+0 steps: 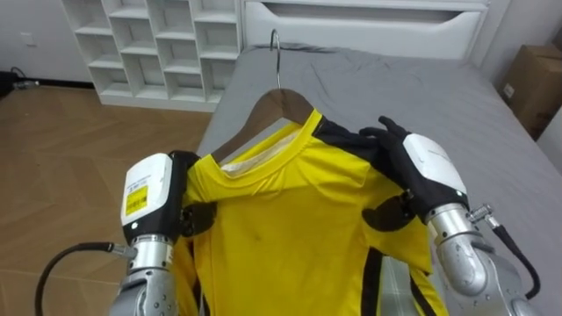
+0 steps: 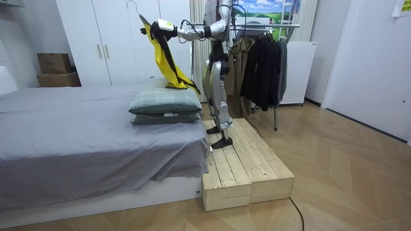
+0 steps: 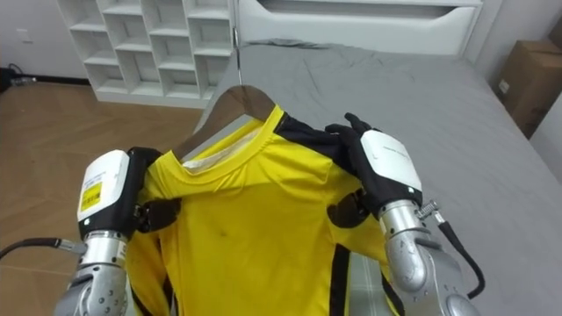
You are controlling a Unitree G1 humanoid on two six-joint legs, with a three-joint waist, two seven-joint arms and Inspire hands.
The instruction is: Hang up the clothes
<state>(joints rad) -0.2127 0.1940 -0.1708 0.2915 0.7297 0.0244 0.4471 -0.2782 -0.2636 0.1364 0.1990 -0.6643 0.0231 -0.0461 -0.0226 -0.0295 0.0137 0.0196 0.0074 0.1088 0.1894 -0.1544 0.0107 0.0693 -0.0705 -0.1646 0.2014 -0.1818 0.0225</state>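
A yellow shirt [image 1: 290, 228] with black trim hangs on a wooden hanger [image 1: 279, 107] whose metal hook [image 1: 275, 53] points up. I hold it up in front of me, over the edge of the bed. My left hand [image 1: 151, 195] grips the shirt's left shoulder, thumb pressed on the front of the cloth. On the other side my right hand [image 1: 423, 171] has its fingers curled over the black right shoulder, thumb held open in front. In the room view I stand upright on a wooden platform [image 2: 247, 167] beside the bed, arms stretched out, the shirt [image 2: 164, 54] held high.
A grey bed [image 1: 421, 88] lies ahead and below, with stacked pillows [image 2: 166, 106] at its near end. A white cubby shelf [image 1: 158, 44] stands at the far left and a cardboard box [image 1: 536, 79] at the right. Behind me stands a clothes rack [image 2: 263, 61] with dark garments.
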